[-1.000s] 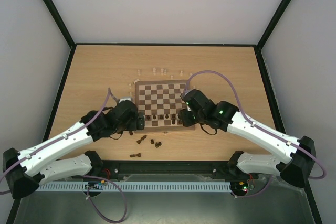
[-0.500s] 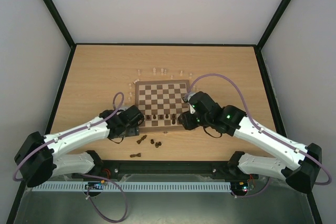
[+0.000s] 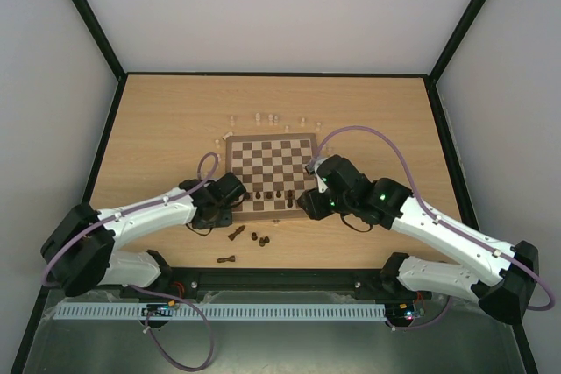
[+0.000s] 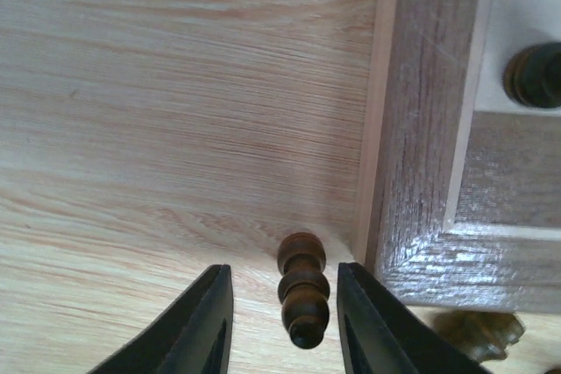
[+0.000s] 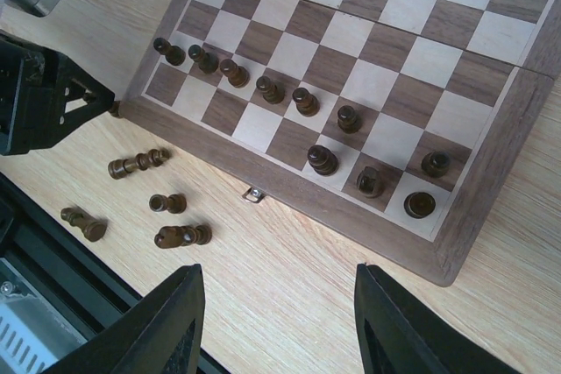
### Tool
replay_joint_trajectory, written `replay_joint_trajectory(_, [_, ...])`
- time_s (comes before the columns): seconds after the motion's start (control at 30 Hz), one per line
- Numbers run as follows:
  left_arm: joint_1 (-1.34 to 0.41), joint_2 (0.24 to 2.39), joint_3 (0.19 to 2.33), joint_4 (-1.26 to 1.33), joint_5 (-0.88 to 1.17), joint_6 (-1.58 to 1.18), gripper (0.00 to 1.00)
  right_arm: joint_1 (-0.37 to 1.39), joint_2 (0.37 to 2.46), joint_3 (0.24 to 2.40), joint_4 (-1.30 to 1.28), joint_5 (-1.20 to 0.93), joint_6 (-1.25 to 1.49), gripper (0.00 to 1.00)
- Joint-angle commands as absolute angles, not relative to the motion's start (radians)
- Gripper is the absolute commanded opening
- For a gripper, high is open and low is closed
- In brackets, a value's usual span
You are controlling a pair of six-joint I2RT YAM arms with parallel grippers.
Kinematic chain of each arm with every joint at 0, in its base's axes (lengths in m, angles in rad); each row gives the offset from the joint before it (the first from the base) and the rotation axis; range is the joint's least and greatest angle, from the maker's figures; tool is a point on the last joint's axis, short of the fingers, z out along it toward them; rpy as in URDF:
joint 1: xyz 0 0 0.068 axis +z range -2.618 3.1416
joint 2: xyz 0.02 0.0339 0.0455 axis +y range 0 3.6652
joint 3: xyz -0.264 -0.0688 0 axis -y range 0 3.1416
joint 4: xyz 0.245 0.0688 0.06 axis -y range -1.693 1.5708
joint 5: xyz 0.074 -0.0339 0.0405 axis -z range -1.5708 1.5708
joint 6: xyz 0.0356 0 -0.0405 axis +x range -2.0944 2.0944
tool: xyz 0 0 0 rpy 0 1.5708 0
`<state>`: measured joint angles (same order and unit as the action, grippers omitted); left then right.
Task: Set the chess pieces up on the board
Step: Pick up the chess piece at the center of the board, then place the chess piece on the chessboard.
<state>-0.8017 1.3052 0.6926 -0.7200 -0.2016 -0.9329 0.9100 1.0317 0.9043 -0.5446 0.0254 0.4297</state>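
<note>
The board (image 3: pixel 270 137) lies mid-table, with several dark chess pieces (image 5: pixel 268 88) standing on its two nearest rows. Beside the board's near-left corner (image 4: pixel 421 172) stands a dark piece (image 4: pixel 302 291), on the tabletop. My left gripper (image 4: pixel 280 285) is low around it, one finger on each side, and a narrow gap shows on both sides. My right gripper (image 5: pixel 276 282) hangs open over bare table, just in front of the board's near-right edge (image 5: pixel 377 216), with nothing between its fingers. In the top view the left gripper (image 3: pixel 230 207) and right gripper (image 3: pixel 307 204) flank the board's near edge.
Several dark pieces lie on their sides in front of the board (image 5: pixel 138 164) (image 5: pixel 166 203) (image 5: pixel 182 236) (image 3: pixel 226 259). Pale pieces (image 3: pixel 267 118) are scattered beyond the board's far edge. A small metal clasp (image 5: pixel 254 194) sticks out of the near border.
My left arm has stretched out low toward the board's near-left corner, and its jaws have narrowed round the dark piece. My right gripper has drifted slightly toward the near edge.
</note>
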Motion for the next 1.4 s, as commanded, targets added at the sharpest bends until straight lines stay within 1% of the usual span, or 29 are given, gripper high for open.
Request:
replay_joint_trajectory(0.0, [-0.794,1.323,0.698,-0.706,-0.183,-0.911,0.29,0.907,1.018,0.89,-0.545,0.013,0.417,0.48])
replay_joint_trajectory(0.13, [-0.794,1.33,0.704,-0.706,-0.168,-0.903,0.07,0.908,1.017,0.888,-0.545,0.014,0.417,0.48])
replay_joint_trajectory(0.17, [-0.795,1.326,0.708,-0.712,-0.166,-0.901,0.03,0.908,1.017,0.888,-0.545,0.016,0.417,0.48])
replay_joint_trajectory(0.2, [-0.795,1.322,0.716,-0.724,-0.167,-0.899,0.02,0.907,1.018,0.889,-0.546,0.014,0.417,0.48])
replay_joint_trajectory(0.3, [-0.803,1.3,0.774,-0.789,-0.176,-0.889,0.02,0.908,1.015,0.889,-0.545,0.021,0.417,0.48])
replay_joint_trajectory(0.43, [-0.831,1.308,0.906,-0.868,-0.188,-0.857,0.03,0.908,1.015,0.891,-0.547,0.028,0.418,0.48])
replay_joint_trajectory(0.73, [-0.933,1.522,1.155,-0.889,-0.18,-0.777,0.06,0.907,1.005,0.9,-0.559,0.079,0.427,0.48])
replay_joint_trajectory(0.93, [-0.95,1.614,1.208,-0.87,-0.17,-0.739,0.07,0.907,0.982,0.9,-0.564,0.117,0.436,0.48])
replay_joint_trajectory(1.37, [-0.962,1.692,1.224,-0.818,-0.15,-0.712,0.08,0.907,0.989,0.899,-0.563,0.116,0.433,0.48])
